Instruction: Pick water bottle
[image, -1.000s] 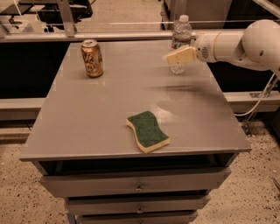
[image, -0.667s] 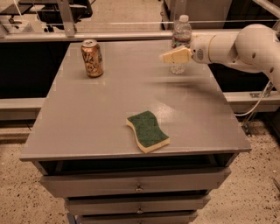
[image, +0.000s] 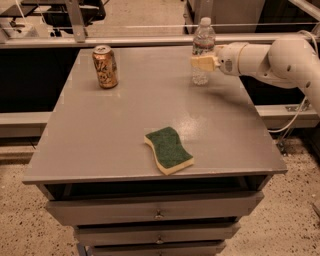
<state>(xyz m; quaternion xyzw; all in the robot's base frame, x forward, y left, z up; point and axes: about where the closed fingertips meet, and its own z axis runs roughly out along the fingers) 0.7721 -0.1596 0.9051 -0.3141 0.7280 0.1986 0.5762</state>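
I see the hand (image: 200, 62) over the far right part of the tabletop (image: 125, 115), reaching in from the right on the white arm (image: 270, 56). The water bottle (image: 204, 40) stands upright directly at the hand. The tip of the hand overlaps the middle of the bottle, below the label band and above the base. The hand is partly open and closing, but I cannot tell if it touches the bottle. Well apart from the hand, to the left in the view, a gold drink can (image: 105, 66) stands upright. A green and yellow sponge (image: 168, 149) lies flat, well apart from the hand on the near side, close to the front edge. Neither one stands between the hand and the bottle. Under the tabletop there are drawers (image: 155, 210).
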